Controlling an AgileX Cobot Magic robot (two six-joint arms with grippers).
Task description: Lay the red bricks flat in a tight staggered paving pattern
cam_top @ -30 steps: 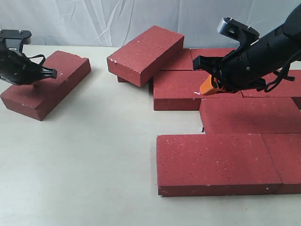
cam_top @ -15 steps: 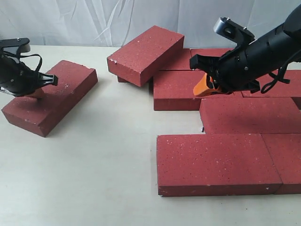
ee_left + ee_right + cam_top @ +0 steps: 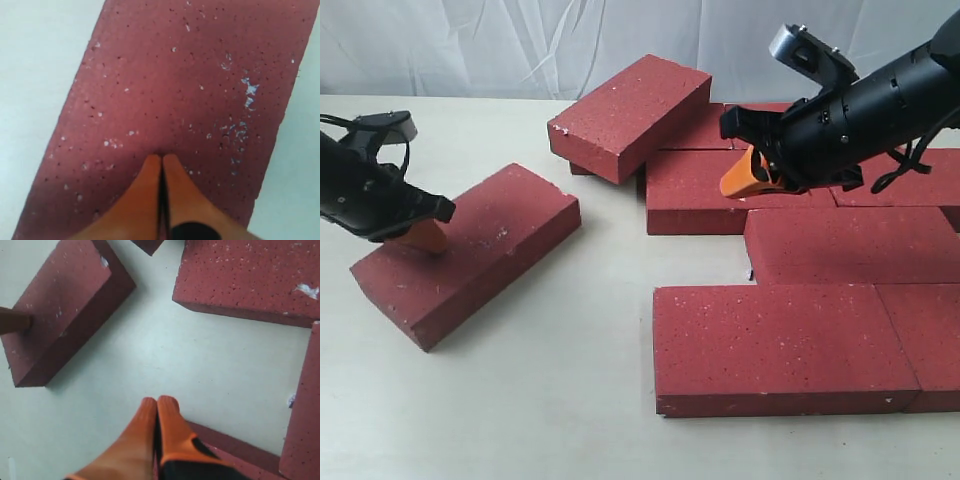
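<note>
A loose red brick lies flat and askew on the left of the table, apart from the others. My left gripper is shut, its orange tips pressed on that brick's top near its left end. Several red bricks lie flat on the right: one at the front, one behind it and one further back. Another brick rests tilted on the back ones. My right gripper is shut and holds nothing, hovering over the back row; its view shows the loose brick.
A further flat brick sits at the front right edge of view. Bare pale table stretches between the loose brick and the laid group. A white cloth backdrop hangs behind the table.
My left gripper has slid the loose brick to the right and toward the front, turning it a little. My right gripper has drifted slightly left and up.
</note>
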